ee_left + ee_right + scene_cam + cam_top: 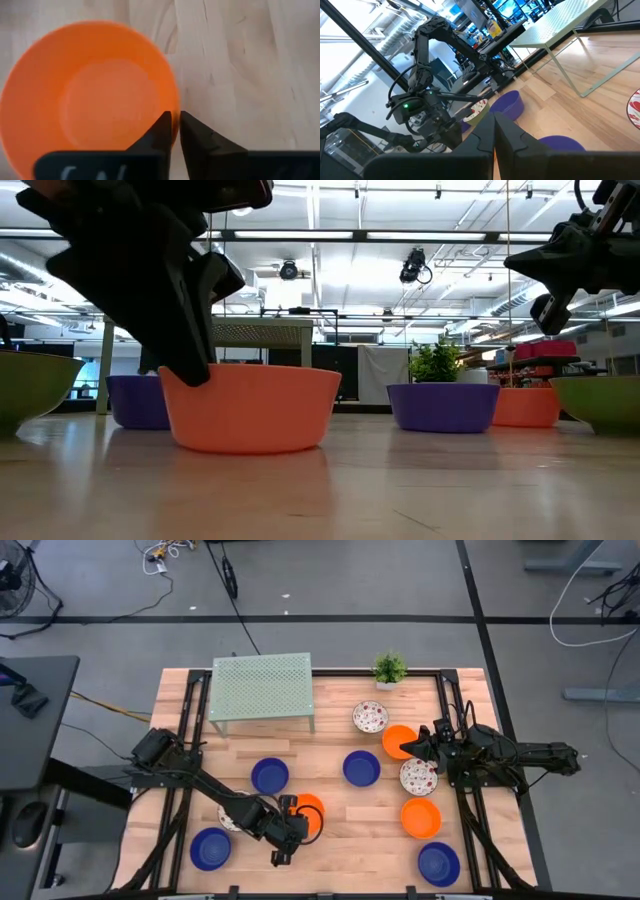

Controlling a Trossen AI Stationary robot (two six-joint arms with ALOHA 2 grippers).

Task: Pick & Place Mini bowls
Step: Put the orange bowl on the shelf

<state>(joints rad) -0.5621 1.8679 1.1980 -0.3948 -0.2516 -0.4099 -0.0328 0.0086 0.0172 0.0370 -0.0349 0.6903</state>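
Several mini bowls sit on the wooden table (330, 745): blue ones (270, 775) (361, 768) (210, 848), orange ones (421, 818) (398, 740), and white red-speckled ones (370, 717) (418, 776). My left gripper (298, 816) is at the near left, shut on another orange bowl (312, 808). A speckled bowl (229, 819) is partly hidden under the left arm. My right gripper (408, 748) is shut and hovers raised (548, 300) above the far orange bowl at the right. My left gripper (175, 117) pinches the orange bowl's rim (174, 107), one finger inside the bowl and one outside. The fingers (188, 345) come slanting down from above onto the rim's left side. The bowl (250, 405) stands upright with its base on the table.
A pale green perforated stand (262, 690) occupies the far left of the table, and a small potted plant (389, 668) stands at the far edge. A blue bowl (438, 863) lies at the near right corner. Bare wood shows in the table's near middle (355, 840).
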